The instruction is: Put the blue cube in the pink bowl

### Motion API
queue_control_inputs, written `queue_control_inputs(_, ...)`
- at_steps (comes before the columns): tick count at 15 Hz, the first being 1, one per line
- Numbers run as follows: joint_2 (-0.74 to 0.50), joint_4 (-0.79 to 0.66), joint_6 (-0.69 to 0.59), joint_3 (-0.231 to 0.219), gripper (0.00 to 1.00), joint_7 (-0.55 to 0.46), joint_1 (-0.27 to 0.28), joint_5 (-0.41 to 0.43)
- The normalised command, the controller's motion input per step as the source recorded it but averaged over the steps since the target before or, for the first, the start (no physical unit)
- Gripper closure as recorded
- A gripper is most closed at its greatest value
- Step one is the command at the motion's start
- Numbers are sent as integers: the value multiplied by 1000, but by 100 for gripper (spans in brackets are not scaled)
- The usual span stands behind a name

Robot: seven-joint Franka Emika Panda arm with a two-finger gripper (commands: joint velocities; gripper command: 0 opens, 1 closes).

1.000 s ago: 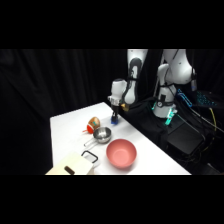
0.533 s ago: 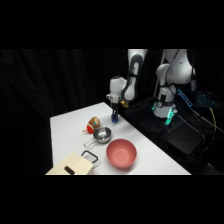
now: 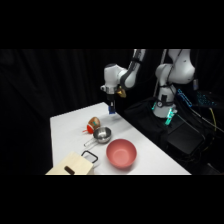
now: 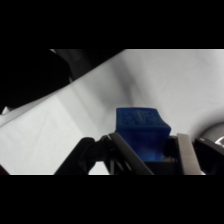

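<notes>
The blue cube (image 4: 141,129) sits between the two fingers of my gripper (image 4: 150,147), which is shut on it. In the side view the gripper (image 3: 112,107) hangs over the far edge of the white table (image 3: 70,132), with the blue cube (image 3: 112,112) showing at its tip, held a little above the surface. The pink bowl (image 3: 121,152) stands near the table's front, well apart from the gripper. It is out of the wrist view.
A shiny metal bowl (image 3: 102,134) stands between the gripper and the pink bowl; its rim (image 4: 216,134) shows at the wrist view's right. A red and green object (image 3: 93,123) lies left of it. A wooden box (image 3: 72,165) and a black handle (image 3: 90,156) sit at the front left.
The gripper has risen and shifted a little to the left, lifting the blue cube off the table. The bowls have not moved.
</notes>
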Motion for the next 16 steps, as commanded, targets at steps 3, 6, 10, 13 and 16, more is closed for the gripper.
queue_control_inputs(3, -525, 81, -543, 284, 80, -9, -221, -201)
queue_control_inputs(6, -429, 58, -453, 303, 80, -140, -146, -14)
queue_control_inputs(10, -316, 19, -314, 292, 80, -177, -17, 85)
queue_control_inputs(13, -178, 31, -152, 255, 80, -167, 105, 151)
queue_control_inputs(16, -16, 110, -62, 221, 80, -162, 160, 180)
